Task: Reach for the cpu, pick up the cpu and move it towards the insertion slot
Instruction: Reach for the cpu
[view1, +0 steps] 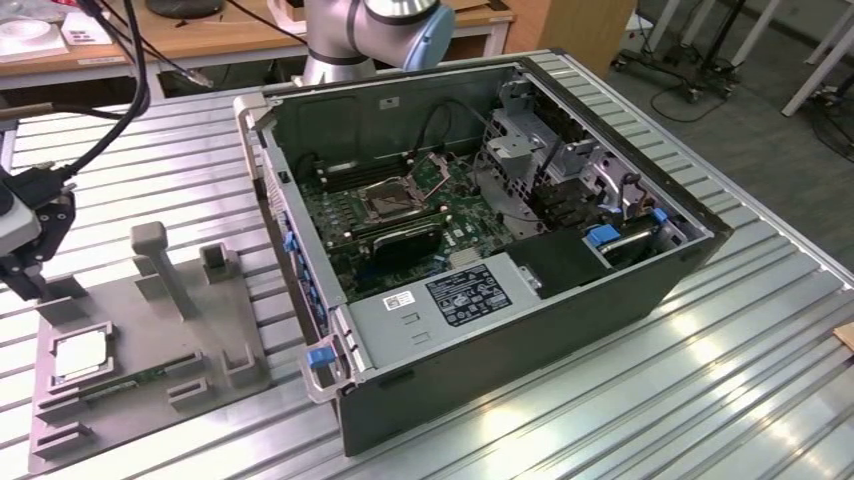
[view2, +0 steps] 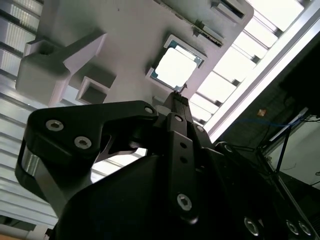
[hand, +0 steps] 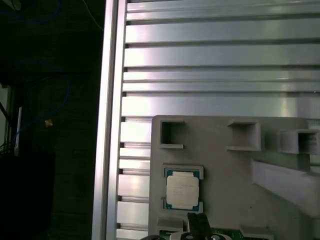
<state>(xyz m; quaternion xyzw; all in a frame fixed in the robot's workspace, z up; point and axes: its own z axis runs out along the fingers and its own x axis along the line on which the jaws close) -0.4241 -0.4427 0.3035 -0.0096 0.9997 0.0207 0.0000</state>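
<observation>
The cpu (view1: 80, 357) is a small square chip with a silvery-white top. It lies flat in a square recess of the grey plastic tray (view1: 200, 335), at the exterior view's lower left. My gripper (view1: 30, 288) hangs above the tray's far end, a short way from the chip and not touching it. In both wrist views the cpu (view2: 175, 66) (hand: 182, 189) lies just beyond the gripper tip (view2: 180, 91) (hand: 198, 221). The insertion slot (view1: 396, 197), a silver-framed square socket with a dark centre, sits on the motherboard inside the open computer case (view1: 534, 330).
Grey posts (view1: 150, 262) stand up from the tray near the gripper. A green memory stick (view1: 127, 383) lies in the tray beside the chip. Cables (view1: 120, 110) trail from the arm. The case walls, drive cage (view1: 534, 150) and wiring surround the socket. The ribbed metal table (view1: 694, 400) carries everything.
</observation>
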